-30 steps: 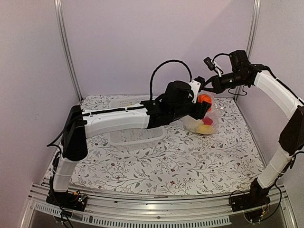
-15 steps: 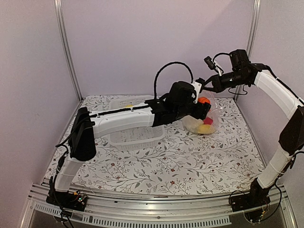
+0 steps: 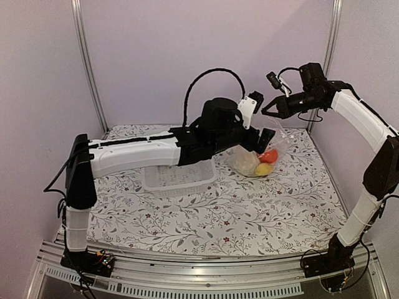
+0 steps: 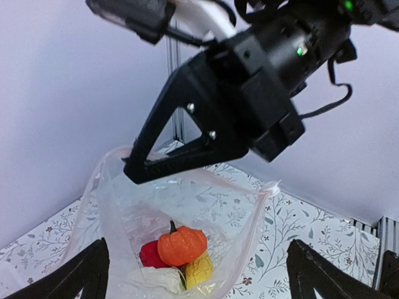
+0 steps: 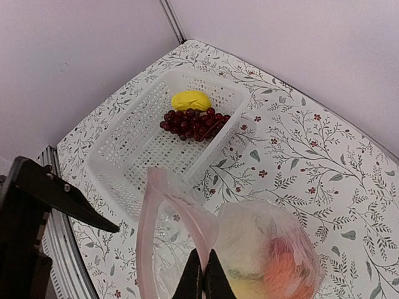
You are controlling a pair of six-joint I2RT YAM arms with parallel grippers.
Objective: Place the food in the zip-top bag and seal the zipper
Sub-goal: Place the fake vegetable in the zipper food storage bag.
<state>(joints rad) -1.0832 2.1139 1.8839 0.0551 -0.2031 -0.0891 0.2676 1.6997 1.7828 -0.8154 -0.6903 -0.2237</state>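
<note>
The clear zip-top bag [image 3: 254, 161] hangs open from my right gripper [image 3: 267, 112], which is shut on its rim [image 5: 202, 277]. Its pinkish zipper strip [image 5: 147, 224] gapes open. Inside the bag lie the orange pumpkin [image 4: 181, 245], red pepper [image 4: 151, 254], yellow corn [image 4: 201, 269] and white cauliflower [image 4: 153, 281]. My left gripper [image 4: 198, 244] is wide open and empty just above the bag's mouth, also in the top view [image 3: 260, 121]. The yellow lemon [image 5: 191, 99] and dark red grapes [image 5: 193, 123] lie in the white basket [image 5: 134, 149].
The white slotted basket [image 3: 177, 177] stands left of the bag, partly under my left arm. Walls and metal posts close in the back and sides. The flowered tablecloth [image 3: 249, 218] covers the table.
My left gripper let go of the orange pumpkin, which dropped into the bag. The left arm has risen a little. The right gripper still holds the bag's rim.
</note>
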